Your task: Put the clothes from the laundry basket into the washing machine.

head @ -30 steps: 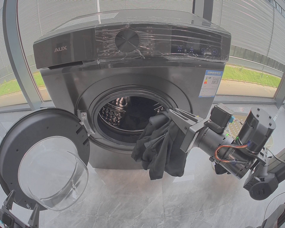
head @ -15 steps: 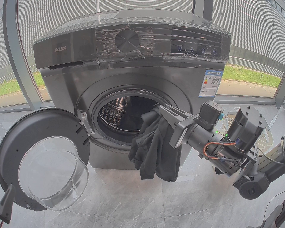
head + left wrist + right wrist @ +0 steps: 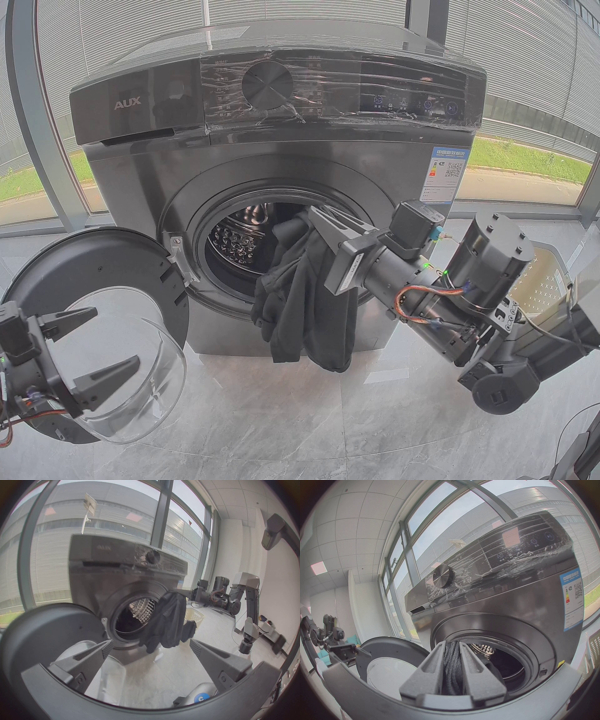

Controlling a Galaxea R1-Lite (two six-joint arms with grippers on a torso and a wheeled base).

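Observation:
The grey washing machine (image 3: 275, 156) stands ahead with its round door (image 3: 94, 312) swung open to the left. My right gripper (image 3: 312, 220) is shut on a dark garment (image 3: 300, 300) at the drum opening (image 3: 250, 250); the cloth hangs down over the lower rim. In the right wrist view the garment (image 3: 452, 664) is pinched between the fingers (image 3: 475, 673) before the drum. My left gripper (image 3: 94, 347) is open and holds nothing, low on the left in front of the open door. The left wrist view shows the hanging garment (image 3: 168, 620) and the drum (image 3: 131, 619) beyond its open fingers (image 3: 215, 658).
The pale laundry basket (image 3: 544, 281) stands on the floor right of the machine, behind my right arm; it also shows as the basket (image 3: 193, 616). Grey tiled floor (image 3: 281, 419) lies in front. Windows run behind the machine.
My right gripper has carried the dark garment left and up to the drum opening. My left gripper has risen into the head view at the lower left, beside the open door.

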